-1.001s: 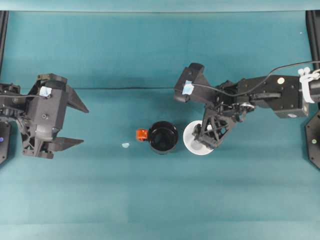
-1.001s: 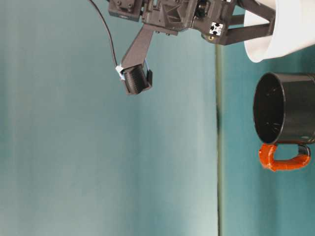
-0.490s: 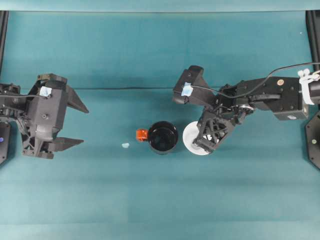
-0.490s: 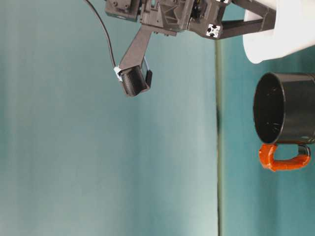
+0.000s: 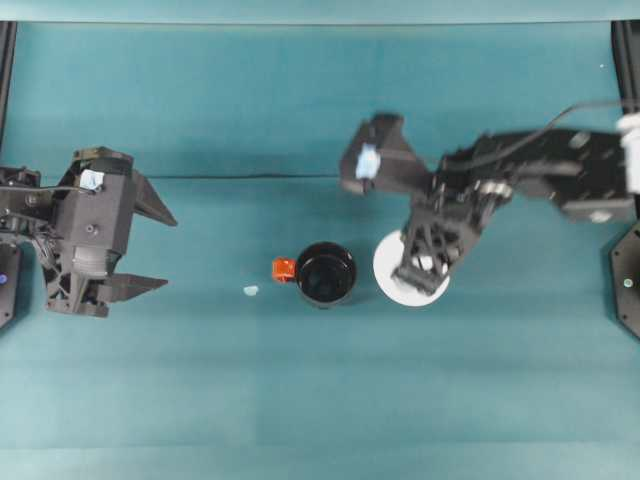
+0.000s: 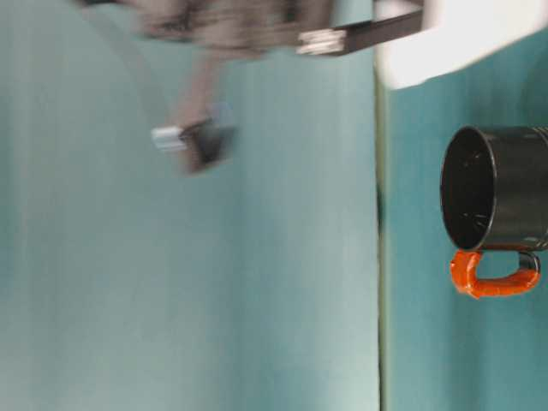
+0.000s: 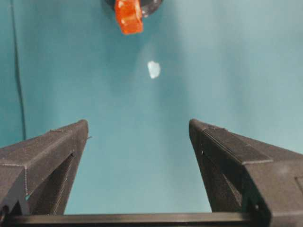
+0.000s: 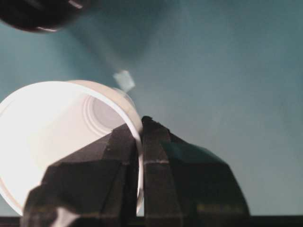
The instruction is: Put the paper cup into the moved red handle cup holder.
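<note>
In the overhead view, the right pincer (image 5: 420,268) pinches the rim of the paper cup (image 5: 411,290), which sits just to the right of the red handle cup holder (image 5: 325,274) near the middle of the teal counter (image 5: 300,400). The holder's orange tab points left, toward a small pale scrap (image 5: 251,290). The left pincer (image 5: 150,250) rests well off to the left with its jaws spread wide, holding nothing.

In the table-level view, the holder (image 6: 497,201) stands upright on the counter, handle loop in plain sight; the paper cup (image 6: 454,38) is a white blur, raised off the counter beside the holder.

The left wrist view shows wide-spread fingers (image 7: 47,151), with the orange handle (image 7: 129,16) and scrap (image 7: 153,69) ahead.

The right wrist view shows the fingers (image 8: 156,156) clamped on the cup's wall (image 8: 57,137), one inside and one outside.
</note>
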`<state>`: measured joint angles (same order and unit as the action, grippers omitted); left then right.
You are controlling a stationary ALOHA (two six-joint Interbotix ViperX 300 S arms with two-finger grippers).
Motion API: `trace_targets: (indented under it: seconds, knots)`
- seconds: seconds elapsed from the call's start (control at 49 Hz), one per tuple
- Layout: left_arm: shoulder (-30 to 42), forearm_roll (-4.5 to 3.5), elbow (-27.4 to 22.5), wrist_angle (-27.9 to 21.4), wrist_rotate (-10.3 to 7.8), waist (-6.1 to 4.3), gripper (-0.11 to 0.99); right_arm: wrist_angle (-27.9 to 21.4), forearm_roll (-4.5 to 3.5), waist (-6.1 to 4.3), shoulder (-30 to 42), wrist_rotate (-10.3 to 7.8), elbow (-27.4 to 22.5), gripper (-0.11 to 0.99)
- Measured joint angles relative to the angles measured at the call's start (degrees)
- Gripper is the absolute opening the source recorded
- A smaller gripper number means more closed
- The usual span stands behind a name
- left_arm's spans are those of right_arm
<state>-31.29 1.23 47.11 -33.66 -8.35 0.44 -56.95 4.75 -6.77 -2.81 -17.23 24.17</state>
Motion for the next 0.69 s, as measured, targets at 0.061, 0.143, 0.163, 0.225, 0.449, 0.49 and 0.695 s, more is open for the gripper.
trace_targets:
  seconds: [0.061,0.143,0.163,0.225,0.449,0.49,0.695]
  knots:
    - [-0.1,-0.09,0.0,0.0,0.09,0.00,0.93,-2.8,-0.09,-0.26,-0.8,0.09,-2.9,-0.11]
    - [-0.1,-0.09,0.0,0.0,0.09,0.00,0.93,-7.2,-0.26,-0.53,-1.1,0.26,-7.2,-0.11]
    - [-0.2,0.00,0.0,0.0,0.09,0.00,0.93,-8.1,-0.26,-0.53,-1.0,0.35,-8.2,-0.11]
    - [-0.2,0.00,0.0,0.0,0.09,0.00,0.93,-9.9,-0.26,-0.62,-0.6,0.62,-10.8,-0.11]
    - [-0.2,0.00,0.0,0.0,0.26,0.00,0.93,-9.8,-0.53,-0.62,3.3,2.20,-16.9,-0.11]
    - [-0.2,0.00,0.0,0.0,0.53,-0.09,0.93,-9.1,-0.70,-0.62,4.0,2.90,-17.4,-0.11]
    - [-0.2,0.00,0.0,0.0,2.37,-0.18,0.93,-5.0,-0.70,-0.44,5.8,3.96,-18.2,-0.11]
